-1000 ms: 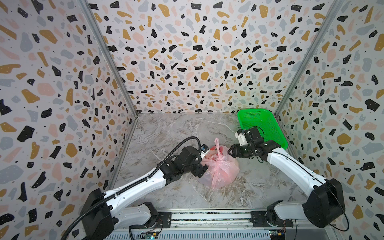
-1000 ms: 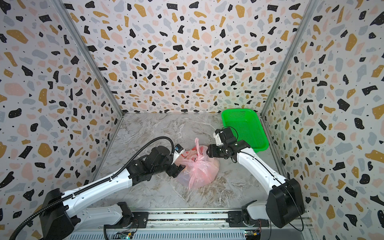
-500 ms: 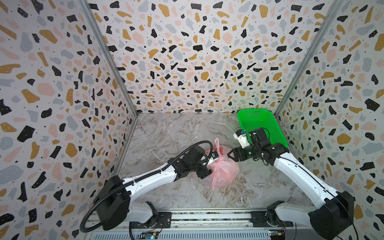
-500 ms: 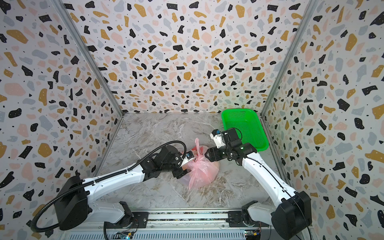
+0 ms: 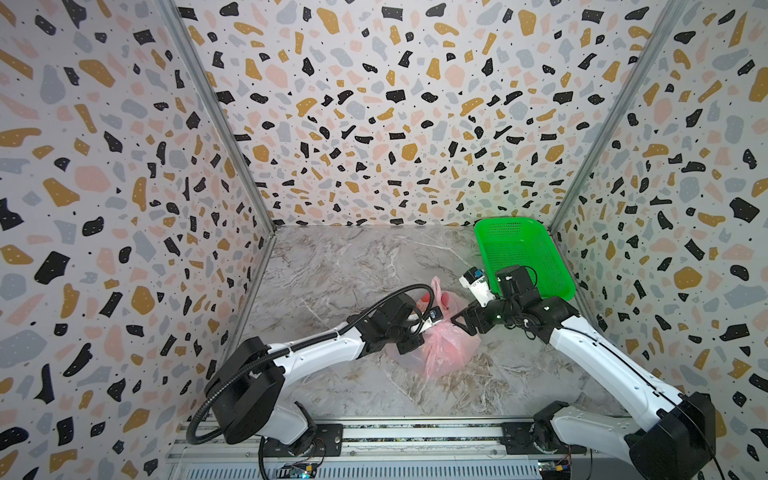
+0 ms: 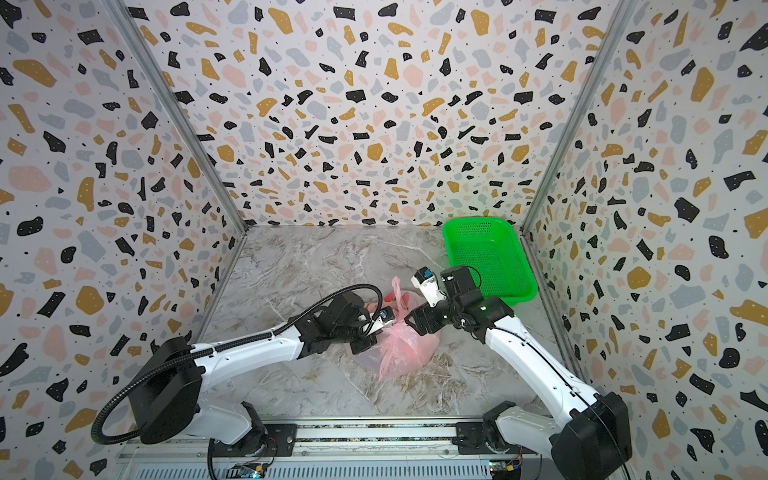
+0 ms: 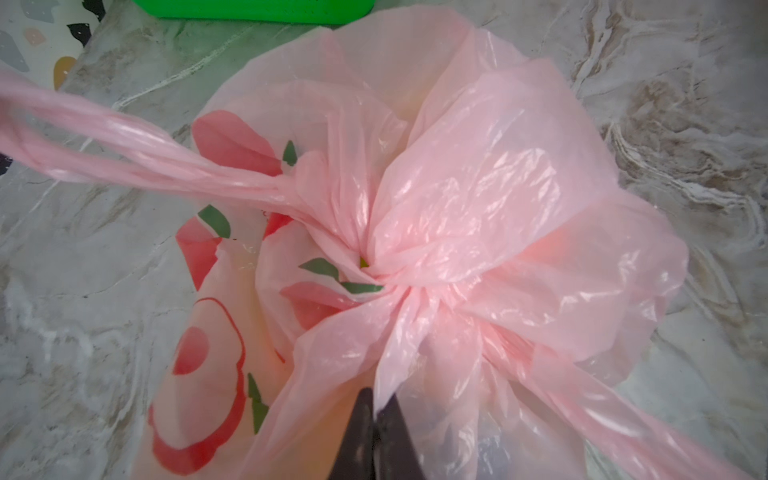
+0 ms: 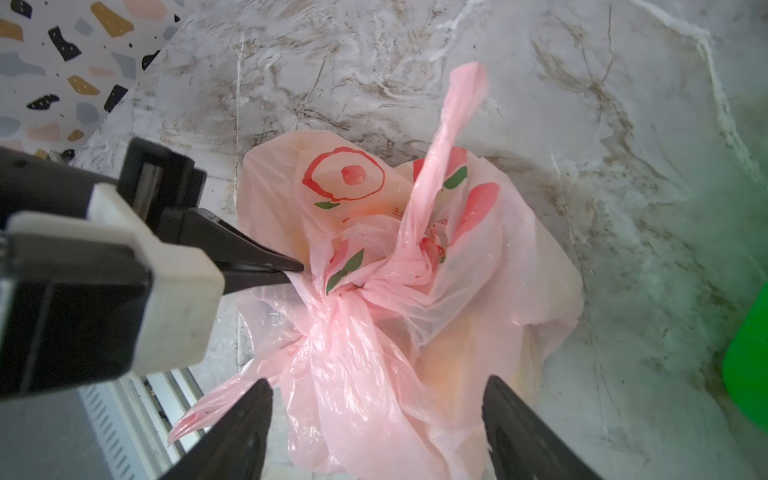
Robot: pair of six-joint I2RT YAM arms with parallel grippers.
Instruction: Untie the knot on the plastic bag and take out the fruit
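Top view: the plastic bag [image 5: 446, 347] sits between both pincers, tied shut. Left wrist cam: left gripper [image 7: 376, 419] is clamped on the film, with the knot [image 7: 399, 282] just past its tips. Right wrist cam: right gripper [image 8: 376, 432] gapes wide around bunched plastic. I'd pinch close to the knot, then pull apart gently.

I am operating in a robot test cell, not a home or shop. 3 terrazzo-print wall panels [image 5: 374, 104] on metal corner posts [image 5: 217, 116] box in a marble-pattern tabletop [image 5: 332, 266]. 2 robot arms [image 5: 316, 353] are mounted on an aluminium rail [image 5: 415, 432] along the front.
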